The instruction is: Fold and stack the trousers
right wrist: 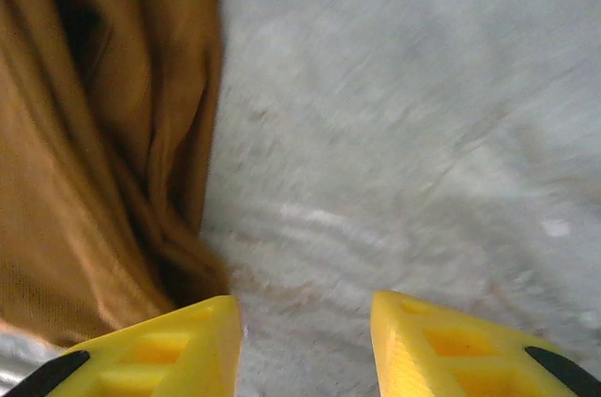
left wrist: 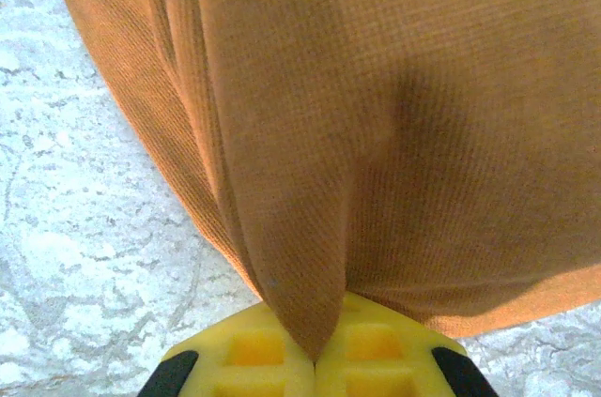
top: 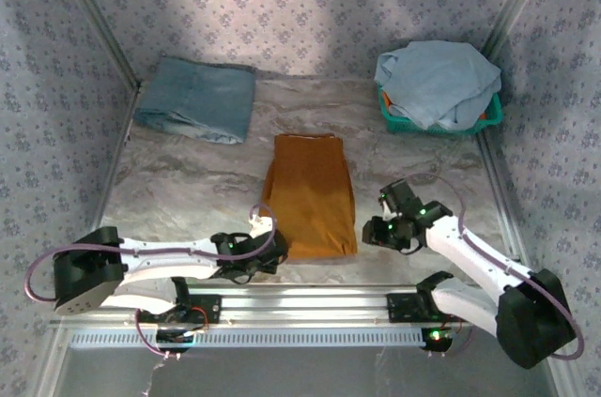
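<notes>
Top view: one pair of trousers [top: 311,195] lies folded into a long rectangle mid-table, between the two grippers. Left gripper [top: 266,236] is at its near left corner, right gripper [top: 369,228] just off its near right edge. Same view has a folded teal-blue garment [top: 197,99] far left and a pale blue garment [top: 438,80] heaped in a green basket [top: 490,116] far right, both well apart from the trousers. Left wrist view gives what the top cannot: the left gripper [left wrist: 315,356] has its yellow fingers [left wrist: 249,352] pressed together, pinching a pointed fold of the trousers [left wrist: 394,134], cloth lifted off the marbled table [left wrist: 75,228]. Right wrist view: right gripper [right wrist: 305,341] is spread with bare table [right wrist: 404,134] between the fingers [right wrist: 188,350]; the rumpled trousers edge [right wrist: 94,153] sits beside its left finger, contact unclear. Count: one pair of trousers, at least three other garments, one basket, two grippers.
</notes>
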`<action>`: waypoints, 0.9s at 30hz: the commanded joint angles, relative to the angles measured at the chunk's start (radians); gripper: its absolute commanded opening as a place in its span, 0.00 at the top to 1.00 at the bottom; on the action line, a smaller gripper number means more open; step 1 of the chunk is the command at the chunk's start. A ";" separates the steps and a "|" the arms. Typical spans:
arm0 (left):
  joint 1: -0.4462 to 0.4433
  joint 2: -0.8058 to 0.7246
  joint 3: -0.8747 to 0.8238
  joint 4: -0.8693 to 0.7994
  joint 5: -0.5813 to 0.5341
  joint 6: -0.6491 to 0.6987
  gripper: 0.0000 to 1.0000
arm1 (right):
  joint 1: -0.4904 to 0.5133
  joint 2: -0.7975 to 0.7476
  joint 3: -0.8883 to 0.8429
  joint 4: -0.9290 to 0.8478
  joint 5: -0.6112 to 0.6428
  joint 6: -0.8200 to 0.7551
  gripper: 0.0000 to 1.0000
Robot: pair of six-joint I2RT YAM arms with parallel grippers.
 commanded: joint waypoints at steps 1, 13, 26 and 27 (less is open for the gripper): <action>0.009 0.028 -0.016 -0.041 0.001 -0.014 1.00 | 0.094 -0.016 -0.031 0.038 -0.046 0.027 0.58; 0.023 -0.007 -0.019 -0.043 0.000 -0.011 1.00 | 0.214 0.138 0.003 0.155 -0.020 0.005 0.72; 0.031 -0.085 -0.045 -0.129 -0.031 -0.018 1.00 | 0.096 0.144 0.046 -0.055 0.170 0.013 1.00; 0.031 -0.089 -0.042 -0.143 -0.039 -0.024 1.00 | 0.089 0.150 0.050 -0.059 0.174 0.012 1.00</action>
